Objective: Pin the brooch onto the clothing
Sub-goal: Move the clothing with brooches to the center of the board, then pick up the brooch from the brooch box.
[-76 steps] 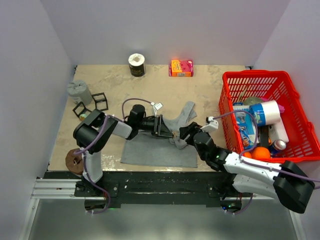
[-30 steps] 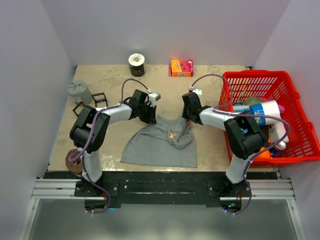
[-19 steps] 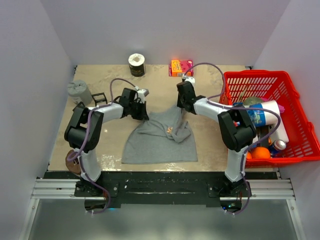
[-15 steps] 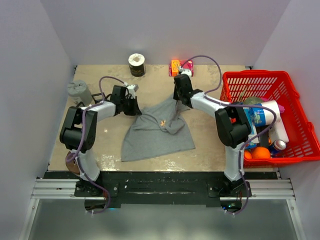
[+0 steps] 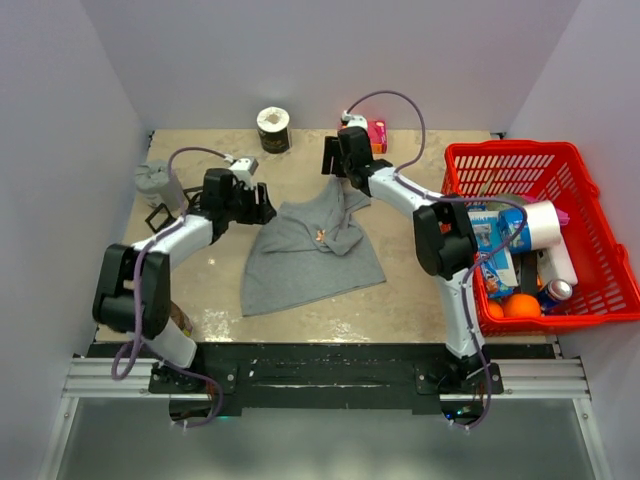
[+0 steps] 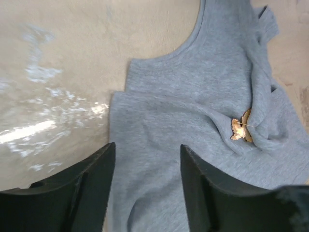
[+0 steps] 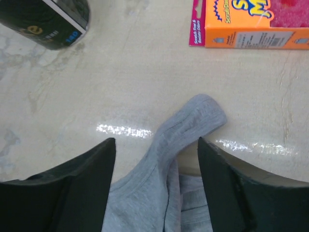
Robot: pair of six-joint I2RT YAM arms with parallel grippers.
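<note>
The grey clothing [image 5: 305,262] lies spread on the table, its neckline toward the far side and folds on its right half. The brooch [image 5: 320,236] is a tiny orange-gold pin sitting in those folds; the left wrist view shows the brooch [image 6: 240,129] ahead of my right finger. My left gripper [image 5: 262,205] hovers open over the clothing's [image 6: 183,96] left shoulder, nothing pinched. My right gripper [image 5: 335,166] stands open at the far shoulder strap [image 7: 190,123], which lies on the table between the spread fingers.
A red basket [image 5: 590,290] full of items stands at the right. An orange box [image 7: 251,24] and a dark roll [image 7: 48,19] sit at the far edge, just beyond the right gripper. At the left stand a grey cylinder [image 5: 157,182] and black cube frames [image 5: 165,215].
Both grippers drew the clothing's shoulders toward the far side, spreading it, then opened and let the fabric go. The garment now lies farther back, with the brooch still on it.
</note>
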